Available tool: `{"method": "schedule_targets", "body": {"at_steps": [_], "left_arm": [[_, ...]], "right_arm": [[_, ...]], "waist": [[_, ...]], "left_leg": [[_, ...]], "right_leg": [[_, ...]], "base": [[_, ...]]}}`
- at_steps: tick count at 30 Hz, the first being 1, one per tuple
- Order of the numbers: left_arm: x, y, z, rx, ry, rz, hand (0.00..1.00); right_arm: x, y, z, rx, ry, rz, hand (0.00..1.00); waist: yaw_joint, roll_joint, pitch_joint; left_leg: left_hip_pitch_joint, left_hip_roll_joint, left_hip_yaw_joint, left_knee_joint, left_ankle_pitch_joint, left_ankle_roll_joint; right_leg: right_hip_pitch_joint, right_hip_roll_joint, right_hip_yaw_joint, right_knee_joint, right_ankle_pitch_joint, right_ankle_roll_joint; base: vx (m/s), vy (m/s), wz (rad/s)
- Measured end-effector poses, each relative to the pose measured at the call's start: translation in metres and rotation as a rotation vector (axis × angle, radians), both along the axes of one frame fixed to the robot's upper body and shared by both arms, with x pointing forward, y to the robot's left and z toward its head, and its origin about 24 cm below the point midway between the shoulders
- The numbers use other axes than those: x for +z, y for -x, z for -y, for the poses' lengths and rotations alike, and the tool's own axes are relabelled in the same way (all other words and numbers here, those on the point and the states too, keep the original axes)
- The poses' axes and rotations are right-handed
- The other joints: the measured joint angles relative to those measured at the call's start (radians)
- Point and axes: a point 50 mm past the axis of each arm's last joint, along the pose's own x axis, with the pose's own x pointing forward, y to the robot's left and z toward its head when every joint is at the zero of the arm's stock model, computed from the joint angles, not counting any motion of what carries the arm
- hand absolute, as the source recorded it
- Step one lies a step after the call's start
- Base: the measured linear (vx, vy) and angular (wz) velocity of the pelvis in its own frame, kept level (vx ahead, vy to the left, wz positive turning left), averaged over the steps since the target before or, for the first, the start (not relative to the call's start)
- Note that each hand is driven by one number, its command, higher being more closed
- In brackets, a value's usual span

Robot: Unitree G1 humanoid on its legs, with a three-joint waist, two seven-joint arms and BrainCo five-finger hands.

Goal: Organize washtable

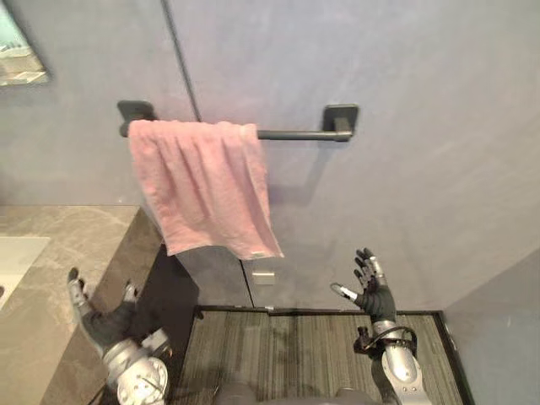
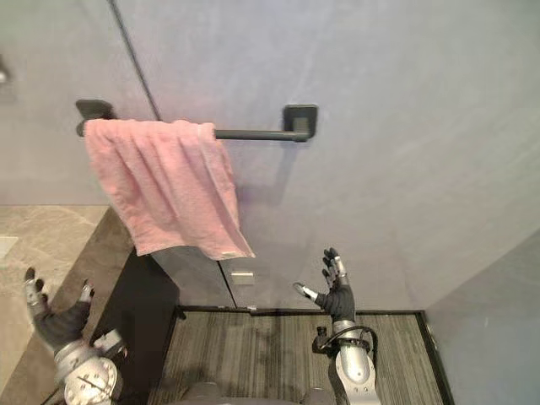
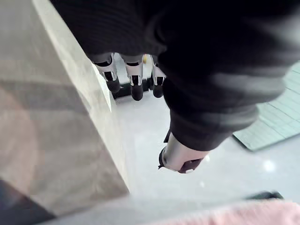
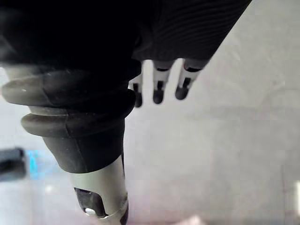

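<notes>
We are looking down at the washtable (image 1: 59,245), its marbled stone top running along the robot's left side. On the grey wall (image 1: 405,84) ahead, a pink towel (image 1: 207,186) is hanging over the left end of a dark towel bar (image 1: 297,134). It is draping in soft folds with its bottom edge slanting, and its lower left corner is coming down near the washtable's far end. The right part of the bar is showing bare up to its wall mount.

The left hand (image 1: 103,323) is hovering at the washtable's outer edge. Its fingers (image 3: 136,84) are reaching out straight and the thumb (image 3: 180,158) is standing well apart from them; they are gripping nothing. In the left wrist view, the stone edge is running right beside those fingertips, though we cannot tell whether they are touching it.

The right hand (image 1: 375,295) is lifting in front of the wall, well to the right of the towel and below the bar. It is spread wide, straight fingers (image 4: 158,91) fanning out, and it is carrying nothing at all.

Below, a striped grey mat (image 1: 312,346) is lying along the foot of the wall, and a small white plate (image 1: 263,278) is sitting on the wall just under the towel's lower corner.
</notes>
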Motion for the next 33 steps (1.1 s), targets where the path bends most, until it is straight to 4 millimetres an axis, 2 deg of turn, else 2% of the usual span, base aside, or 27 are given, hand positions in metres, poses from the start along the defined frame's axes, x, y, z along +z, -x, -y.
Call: {"method": "schedule_targets", "body": {"at_steps": [1,2,4,6,8,11,12,14,16,19,24,28,29,33], "left_arm": [[0.001,0.002,0.001,0.002,-0.012,-0.007,0.00],[0.005,0.007,0.001,0.015,-0.033,-0.009,0.00],[0.013,0.006,0.005,-0.001,-0.052,0.011,0.00],[0.019,0.002,0.011,-0.031,-0.056,0.044,0.00],[0.025,-0.008,0.025,-0.113,-0.033,0.088,0.00],[0.029,-0.024,0.039,-0.248,0.034,0.148,0.00],[0.033,-0.034,0.042,-0.317,0.081,0.193,0.00],[0.037,-0.040,0.043,-0.349,0.100,0.225,0.00],[0.051,-0.057,0.047,-0.400,0.110,0.311,0.00],[0.064,-0.072,0.050,-0.431,0.098,0.378,0.00],[0.082,-0.087,0.054,-0.456,0.082,0.454,0.00],[0.093,-0.097,0.056,-0.470,0.077,0.490,0.00],[0.100,-0.101,0.057,-0.477,0.071,0.510,0.00],[0.108,-0.110,0.058,-0.484,0.073,0.530,0.00]], "right_arm": [[0.000,0.001,-0.002,0.007,-0.006,-0.002,0.00],[0.001,0.000,-0.010,0.023,-0.033,0.002,0.00],[0.002,-0.001,-0.019,0.046,-0.058,0.009,0.00],[0.005,-0.004,-0.025,0.070,-0.068,0.024,0.00],[0.011,-0.011,-0.026,0.083,-0.054,0.057,0.00],[0.016,-0.019,-0.024,0.074,-0.028,0.085,0.00],[0.019,-0.028,-0.023,0.072,-0.014,0.103,0.00],[0.021,-0.036,-0.023,0.078,-0.004,0.119,0.00],[0.037,-0.055,-0.026,0.088,0.003,0.193,0.00],[0.049,-0.065,-0.029,0.096,0.005,0.243,0.00],[0.062,-0.071,-0.040,0.137,-0.003,0.297,0.00],[0.085,-0.080,-0.052,0.180,-0.018,0.393,0.00],[0.097,-0.082,-0.056,0.190,-0.025,0.441,0.00],[0.125,-0.089,-0.066,0.217,-0.040,0.547,0.00]], "waist": [[0.000,-0.006,-0.002],[0.016,-0.023,-0.005],[0.030,-0.030,-0.009],[0.031,-0.038,-0.018],[0.028,-0.032,-0.031],[0.020,-0.022,-0.043],[0.014,-0.019,-0.047],[0.007,-0.017,-0.054],[-0.002,-0.009,-0.058],[-0.002,0.012,-0.049],[-0.004,0.016,-0.041],[-0.004,0.017,-0.023],[-0.003,0.019,-0.014],[-0.001,0.025,0.000]], "left_leg": [[0.001,-0.011,-0.001,-0.013,0.000,0.000],[-0.001,-0.032,-0.006,-0.023,0.001,-0.001],[0.014,-0.056,-0.027,-0.029,-0.002,0.003],[0.033,-0.078,-0.032,-0.052,-0.007,0.010],[0.044,-0.095,-0.027,-0.078,-0.005,0.013],[0.031,-0.097,-0.025,-0.101,0.018,0.009],[0.031,-0.098,-0.022,-0.121,0.036,0.005],[0.027,-0.096,-0.022,-0.134,0.044,0.002],[0.008,-0.086,-0.015,-0.172,0.081,-0.004],[-0.007,-0.077,0.003,-0.216,0.110,-0.008],[-0.034,-0.059,0.021,-0.258,0.140,-0.017],[-0.089,-0.043,0.027,-0.264,0.159,-0.024],[-0.113,-0.040,0.027,-0.266,0.167,-0.025],[-0.164,-0.039,0.032,-0.263,0.174,-0.026]], "right_leg": [[0.003,-0.008,-0.013,-0.008,0.004,0.007],[0.017,-0.026,-0.027,-0.027,0.016,0.025],[0.070,-0.043,-0.050,-0.068,0.029,0.045],[0.099,-0.060,-0.059,-0.093,0.030,0.046],[0.109,-0.068,-0.052,-0.119,0.040,0.053],[0.102,-0.062,-0.047,-0.158,0.066,0.059],[0.096,-0.056,-0.045,-0.176,0.086,0.058],[0.084,-0.048,-0.041,-0.191,0.097,0.058],[0.053,-0.028,-0.026,-0.234,0.136,0.046],[0.024,-0.013,-0.011,-0.274,0.168,0.040],[-0.030,0.007,0.000,-0.277,0.179,0.026],[-0.096,0.023,0.007,-0.266,0.186,0.020],[-0.127,0.025,0.009,-0.254,0.186,0.020],[-0.189,0.025,0.016,-0.232,0.186,0.020]], "base": [[0.05,0.236,0.74],[0.05,0.168,0.48],[0.03,0.130,0.43],[-0.02,0.123,0.27],[-0.02,0.098,0.03],[0.01,0.039,-0.04],[0.02,0.010,-0.05],[0.04,0.000,-0.10],[0.07,-0.025,-0.20],[-0.02,-0.017,-0.20],[-0.02,-0.029,-0.09],[-0.04,-0.034,-0.06],[-0.04,-0.034,0.01],[-0.03,-0.018,-0.04]]}}
